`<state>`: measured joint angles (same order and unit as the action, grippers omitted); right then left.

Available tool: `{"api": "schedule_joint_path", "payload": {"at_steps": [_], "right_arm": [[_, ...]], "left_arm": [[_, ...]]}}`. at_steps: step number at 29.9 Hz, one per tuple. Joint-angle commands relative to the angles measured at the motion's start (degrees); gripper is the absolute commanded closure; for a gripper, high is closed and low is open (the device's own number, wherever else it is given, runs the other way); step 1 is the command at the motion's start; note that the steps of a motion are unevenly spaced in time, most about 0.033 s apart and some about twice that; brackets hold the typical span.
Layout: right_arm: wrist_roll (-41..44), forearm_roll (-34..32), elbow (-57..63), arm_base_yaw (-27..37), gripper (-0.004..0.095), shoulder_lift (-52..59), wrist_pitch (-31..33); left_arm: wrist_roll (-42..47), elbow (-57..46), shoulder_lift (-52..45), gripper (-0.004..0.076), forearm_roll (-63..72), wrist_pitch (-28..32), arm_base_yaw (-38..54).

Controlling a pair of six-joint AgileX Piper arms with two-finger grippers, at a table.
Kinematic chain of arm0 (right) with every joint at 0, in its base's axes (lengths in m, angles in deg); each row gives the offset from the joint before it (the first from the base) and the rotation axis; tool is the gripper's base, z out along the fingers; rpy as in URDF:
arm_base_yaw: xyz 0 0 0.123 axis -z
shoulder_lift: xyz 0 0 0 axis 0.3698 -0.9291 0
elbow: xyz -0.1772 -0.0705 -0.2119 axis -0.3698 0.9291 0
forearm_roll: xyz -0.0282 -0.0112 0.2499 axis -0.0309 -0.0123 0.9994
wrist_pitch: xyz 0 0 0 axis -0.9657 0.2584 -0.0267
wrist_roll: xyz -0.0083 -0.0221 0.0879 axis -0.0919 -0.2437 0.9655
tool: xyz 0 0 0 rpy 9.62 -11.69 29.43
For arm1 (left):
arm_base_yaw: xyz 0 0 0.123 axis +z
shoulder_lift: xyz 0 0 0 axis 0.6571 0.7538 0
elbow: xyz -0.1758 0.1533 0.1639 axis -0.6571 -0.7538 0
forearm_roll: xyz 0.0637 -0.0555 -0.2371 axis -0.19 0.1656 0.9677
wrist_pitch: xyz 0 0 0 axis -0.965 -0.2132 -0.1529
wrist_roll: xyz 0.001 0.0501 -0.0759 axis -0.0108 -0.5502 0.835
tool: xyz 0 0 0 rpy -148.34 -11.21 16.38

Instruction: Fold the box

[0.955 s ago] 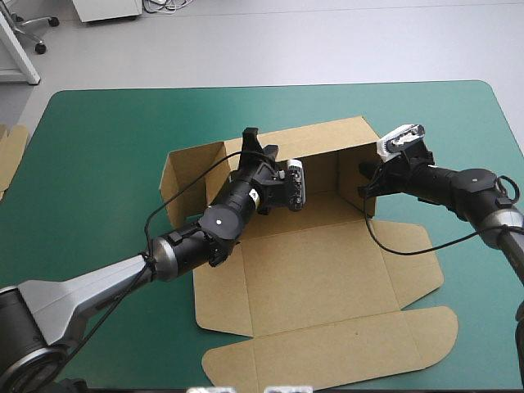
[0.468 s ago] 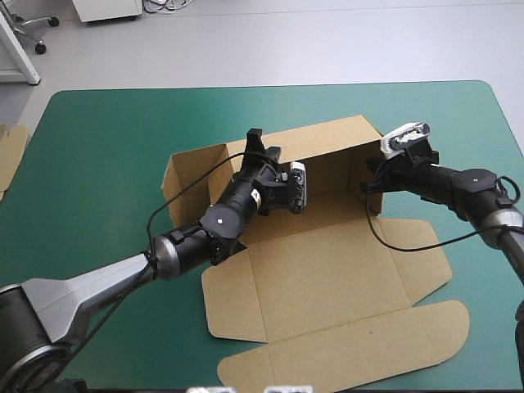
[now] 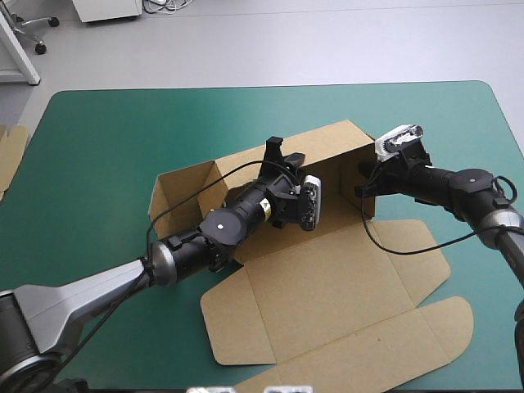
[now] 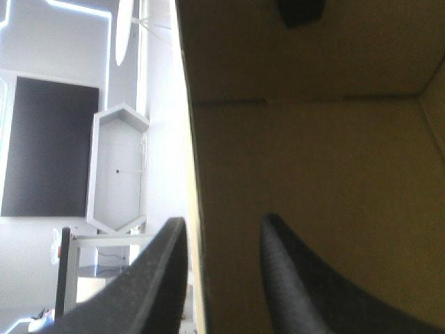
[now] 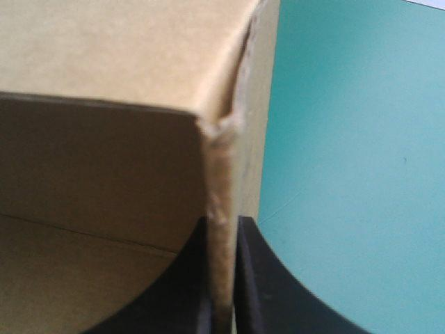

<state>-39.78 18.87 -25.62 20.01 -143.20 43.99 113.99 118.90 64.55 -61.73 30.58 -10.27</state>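
Note:
The brown box (image 3: 327, 270) lies partly folded in the middle of the table. Its rear wall (image 3: 246, 168) and right end wall stand up, and the lid (image 3: 385, 344) lies flat toward the front edge. My left gripper (image 3: 282, 151) sits over the rear wall's top edge. In the left wrist view its black fingers (image 4: 160, 278) stand apart, one on each side of the wall, so the gripper (image 4: 222, 226) is open. My right gripper (image 3: 363, 182) is shut on the box at the right rear corner; the right wrist view shows the board's edge pinched in the gripper (image 5: 222, 223).
An edge of more brown board (image 3: 10, 151) shows at the table's left edge. Teal-green cover (image 3: 106, 139) lies bare to the left of and behind the box, and to the right of the gripped corner (image 5: 361, 139).
The left gripper has slid to the right along the rear wall's top edge. The box has turned a little, its left end swinging forward and the lid shifting toward the front edge. The right gripper has closed on the corner.

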Motion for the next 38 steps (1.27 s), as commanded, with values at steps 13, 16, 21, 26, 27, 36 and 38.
{"api": "schedule_joint_path", "payload": {"at_steps": [13,16,21,26,27,36,38], "right_arm": [[3.6,1.9,-2.2,-0.4,0.0940,2.3,1.9],[4.4,1.4,-2.2,-0.4,0.0940,2.3,1.8],[5.5,0.1,-2.2,-0.4,0.0940,2.3,1.6],[6.1,-1.2,-2.2,-0.4,0.0940,2.3,1.6],[6.7,-1.8,-2.2,-0.4,0.0940,2.3,1.5],[10.4,-5.4,-2.2,-0.4,0.0940,2.3,1.1],[11.6,-5.8,-2.2,-0.4,0.0940,2.3,0.9]], "left_arm": [[-7.2,2.0,-8.9,0.0453,-1.9,3.2,-4.5],[-13.2,4.1,-9.5,0.0453,-1.9,1.1,-4.4],[-18.0,8.9,-10.6,0.0473,-1.9,1.1,-3.7],[-18.0,12.7,-10.6,0.0524,-1.9,2.1,4.8],[-18.5,13.3,-10.6,0.0532,-1.9,2.7,7.2],[-12.1,16.5,-10.6,0.0547,-1.7,6.6,30.4],[-4.2,16.4,-10.5,0.0547,-1.0,5.7,36.5]]}}
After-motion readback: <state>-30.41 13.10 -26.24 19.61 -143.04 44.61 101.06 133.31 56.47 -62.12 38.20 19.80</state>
